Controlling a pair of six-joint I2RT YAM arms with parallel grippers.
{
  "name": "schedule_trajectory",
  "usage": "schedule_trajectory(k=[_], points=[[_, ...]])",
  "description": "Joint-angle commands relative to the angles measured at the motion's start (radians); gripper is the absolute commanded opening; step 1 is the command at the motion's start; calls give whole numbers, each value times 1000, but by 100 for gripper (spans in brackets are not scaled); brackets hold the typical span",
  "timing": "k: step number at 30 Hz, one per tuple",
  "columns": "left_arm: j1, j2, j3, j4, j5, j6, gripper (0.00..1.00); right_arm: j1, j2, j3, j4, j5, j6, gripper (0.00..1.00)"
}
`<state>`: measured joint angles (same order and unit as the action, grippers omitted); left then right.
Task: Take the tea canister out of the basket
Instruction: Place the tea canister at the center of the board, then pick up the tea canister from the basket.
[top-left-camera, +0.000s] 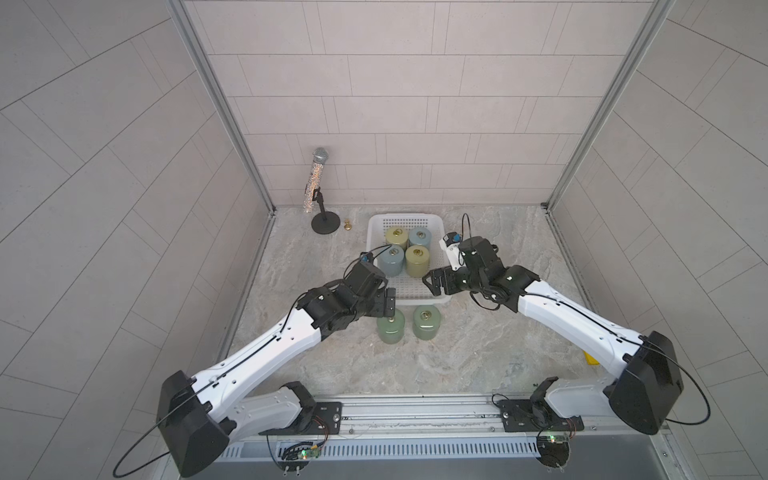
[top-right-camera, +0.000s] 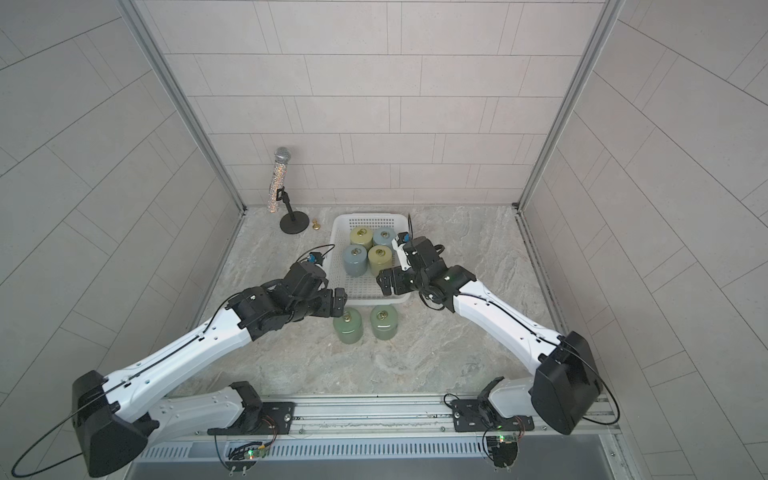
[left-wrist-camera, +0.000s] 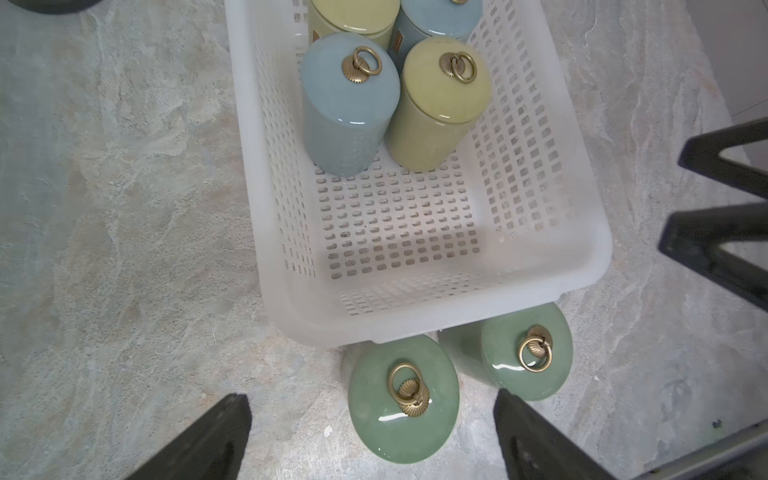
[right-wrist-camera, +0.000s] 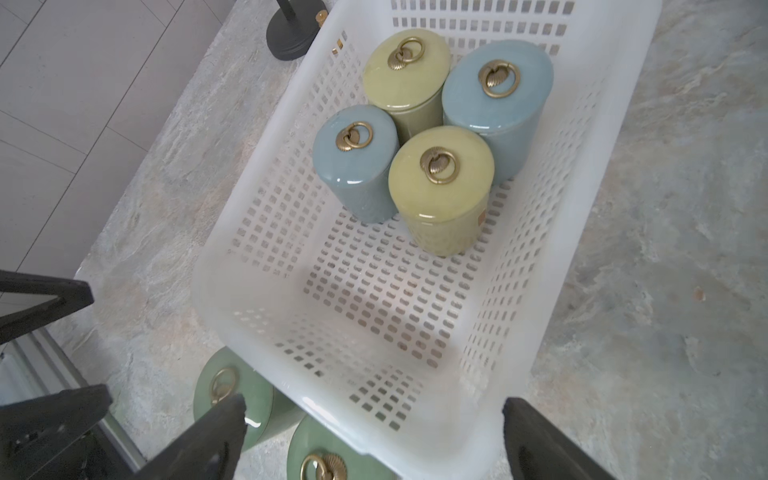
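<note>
Green canister (left-wrist-camera: 415, 436) stands beneath spread left hand (left-wrist-camera: 370, 397).

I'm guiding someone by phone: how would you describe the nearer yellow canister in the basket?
Find the white basket on the marbled table. Its far half holds two rows of two. Yours is the only yellow canister in the row nearer the robot, beside a blue canister.

Green canister (right-wrist-camera: 305, 442) (partly behind basket (right-wrist-camera: 415, 449))
</note>
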<state>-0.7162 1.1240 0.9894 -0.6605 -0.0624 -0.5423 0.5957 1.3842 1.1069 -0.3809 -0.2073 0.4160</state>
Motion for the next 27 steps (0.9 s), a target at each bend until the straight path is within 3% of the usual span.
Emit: schedule_trajectory(k=[1,9,21,27], points=[[67,-42,11,42,178,57,100,6,70,48,20,47,-44,100],[241,-66,-28,144,399,56,100,6,267,153,63,107,-66,100],[270,-70,26,132,374,102,100,5,479,303,65,247,-80,100],[277,-75,35,115,364,102,100,-3,567,375,70,261,-92,100]])
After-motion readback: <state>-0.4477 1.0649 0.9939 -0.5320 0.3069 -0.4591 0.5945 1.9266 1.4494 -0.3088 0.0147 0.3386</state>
